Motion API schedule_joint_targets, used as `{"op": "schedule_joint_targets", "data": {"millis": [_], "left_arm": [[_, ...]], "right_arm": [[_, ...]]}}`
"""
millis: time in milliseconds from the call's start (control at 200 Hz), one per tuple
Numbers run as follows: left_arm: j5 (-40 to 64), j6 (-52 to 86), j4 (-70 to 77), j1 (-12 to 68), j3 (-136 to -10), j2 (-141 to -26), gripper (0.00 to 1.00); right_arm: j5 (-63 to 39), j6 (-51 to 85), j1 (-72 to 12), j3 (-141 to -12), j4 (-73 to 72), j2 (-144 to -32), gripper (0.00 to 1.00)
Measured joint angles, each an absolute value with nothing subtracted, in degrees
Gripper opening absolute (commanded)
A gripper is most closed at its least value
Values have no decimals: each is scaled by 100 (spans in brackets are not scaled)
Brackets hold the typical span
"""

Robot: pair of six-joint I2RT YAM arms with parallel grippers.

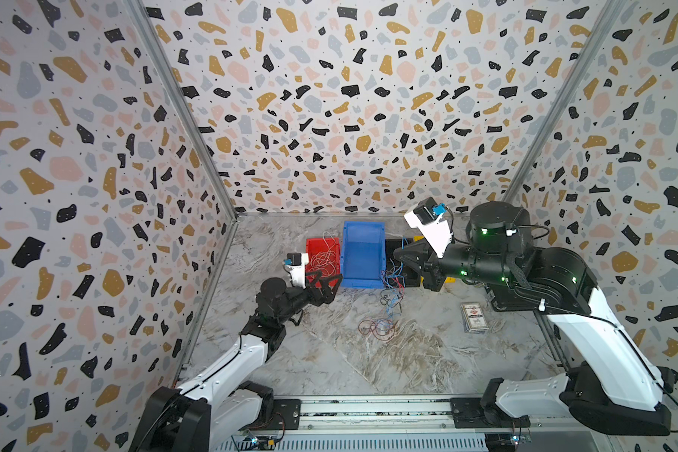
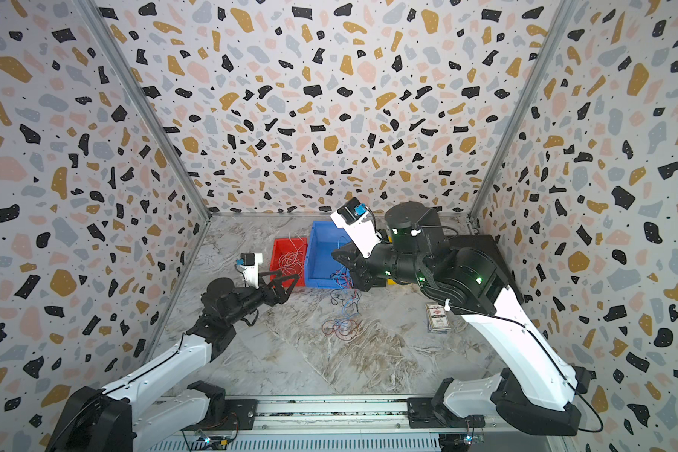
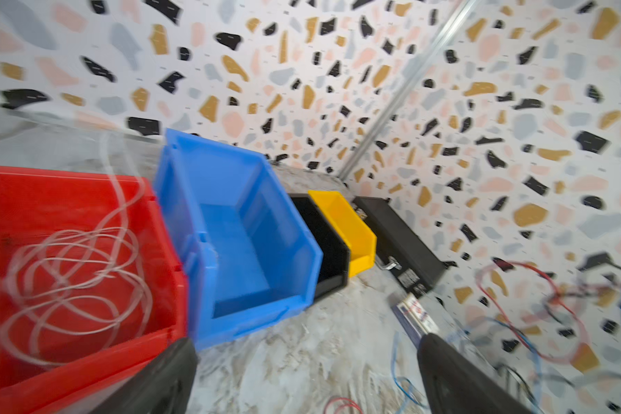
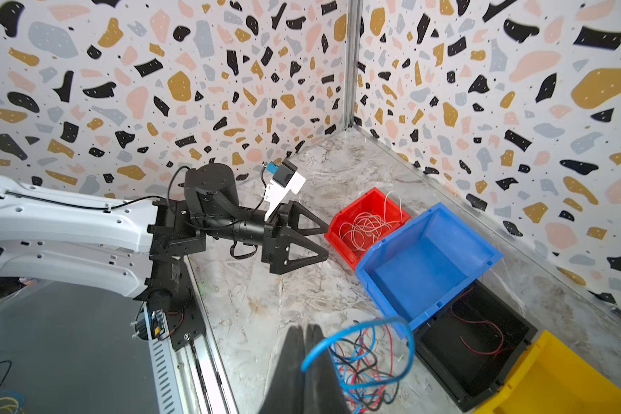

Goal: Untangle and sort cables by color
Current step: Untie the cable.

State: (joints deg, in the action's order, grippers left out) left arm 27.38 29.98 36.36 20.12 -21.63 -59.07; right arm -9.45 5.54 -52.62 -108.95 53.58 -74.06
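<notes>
- A blue cable (image 4: 352, 328) is pinched between the pressed-together fingers of the right gripper (image 4: 303, 329). This gripper is held just beside the blue bin (image 1: 363, 231), on its black-bin side.
- A tangle (image 1: 391, 280) of blue, red and black cables is seen hanging from that grip. Its lower end lies on the worktop (image 1: 368, 368) in front of the blue bin.
- The left gripper (image 4: 327, 240) is spread wide and empty, at the front of the red bin (image 1: 314, 242) on the other side of the blue bin.
- White cables (image 1: 323, 260) lie in the red bin, and nothing is seen in the blue bin.
- The step in hand is judged to be the drawing of the one blue strand out of the tangle. A slow, steady pull away from the pile is advised, so that knots are not tightened.
- The pile in front of the blue bin would best be pinned to the worktop by the left gripper. Red and black strands would then be stripped off rather than carried along.
- The strand should be let go only over the blue bin, once nothing of another colour is seen clinging to it.
- Such a thin, springy strand is likely to spring back over the rim, so it should be lowered well inside the bin before it is let go.
</notes>
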Motion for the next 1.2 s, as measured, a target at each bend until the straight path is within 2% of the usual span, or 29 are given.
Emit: {"op": "schedule_joint_targets", "data": {"millis": [225, 315, 476, 706, 1066, 1196], "left_arm": [[2276, 1540, 3745, 4007, -1922, -4974, 100], [2012, 1107, 3789, 4488, -1785, -4574, 100], [1406, 714, 3782, 4805, -1531, -4532, 100], [845, 499, 3942, 5065, -1514, -5714, 98], [884, 628, 4974, 5081, -1546, -6582, 97], [1035, 814, 5404, 5081, -1575, -7043, 93]], "right_arm": [[-989, 602, -5262, -10274, 5448, -7432, 1], [-998, 622, -5262, -10106, 5402, -7384, 1], [-1026, 661, -5262, -9771, 5297, -7185, 1], [-1090, 718, -5262, -9483, 5015, -7024, 2], [-1059, 722, -5262, -8986, 4744, -6984, 1], [-1057, 722, -5262, -8901, 4657, -6960, 1]]}}
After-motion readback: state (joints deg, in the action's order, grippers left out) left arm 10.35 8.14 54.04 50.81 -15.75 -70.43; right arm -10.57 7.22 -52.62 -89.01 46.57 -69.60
